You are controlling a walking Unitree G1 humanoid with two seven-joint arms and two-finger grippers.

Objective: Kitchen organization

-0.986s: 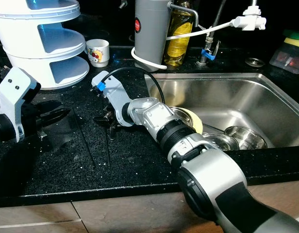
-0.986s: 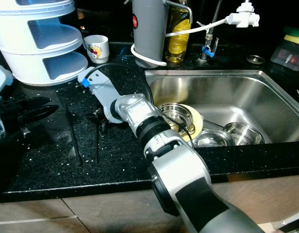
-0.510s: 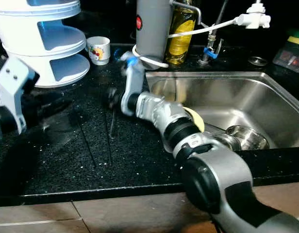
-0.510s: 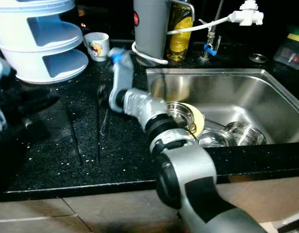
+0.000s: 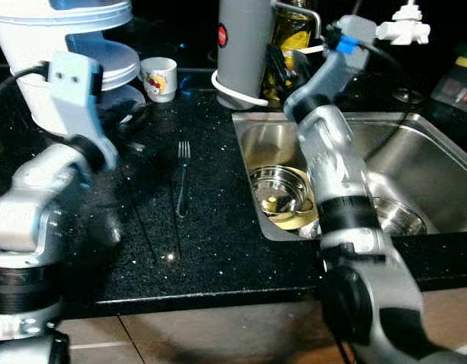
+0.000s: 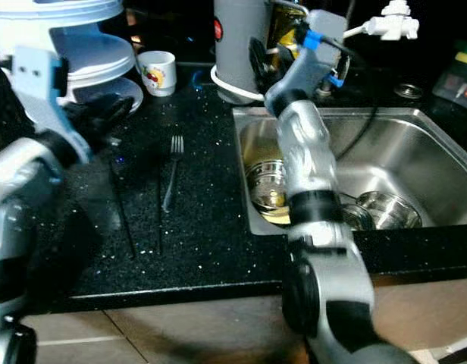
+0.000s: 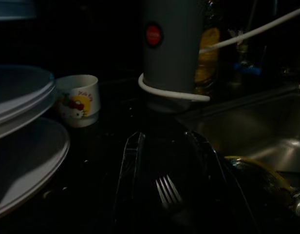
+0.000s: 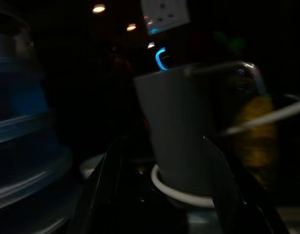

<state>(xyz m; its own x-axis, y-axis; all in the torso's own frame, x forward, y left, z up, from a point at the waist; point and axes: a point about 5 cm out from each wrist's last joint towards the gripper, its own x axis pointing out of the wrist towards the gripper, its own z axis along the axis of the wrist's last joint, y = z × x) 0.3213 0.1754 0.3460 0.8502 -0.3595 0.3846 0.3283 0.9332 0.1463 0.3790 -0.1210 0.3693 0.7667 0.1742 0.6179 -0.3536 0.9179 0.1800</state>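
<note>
Fork (image 5: 181, 176) now lies loose on the black tabletop (image 5: 218, 235), centre-left of the left eye frame, tines toward the top, just left of the sink (image 5: 415, 152) edge. A second ago the right gripper was down at it, low on the tabletop; half a second ago it was lifting off in blur. So the fork has been put down and let go, which reads as one placing step of the tidying done, probably.

Right gripper (image 6: 262, 62) has swung up and away to the upper middle of the frame, by the grey canister (image 5: 244, 45) and the oil bottle (image 5: 293, 30). Jaws look parted in the right wrist view, canister framed between the two fingers, nothing held or touched as far as I can tell.

Left gripper (image 5: 129, 120) has come in from the left edge, upper left of the frame, just in front of the white tiered rack (image 5: 44, 45) and near the small cup (image 5: 158, 78). Left wrist view: jaws spread, fork tines seen between them on the tabletop, not gripped, seemingly not touching.

Sink holds a steel bowl (image 5: 277, 187) on a yellow plate (image 5: 294, 220), more steel bowls (image 6: 385, 208) lower right.
</note>
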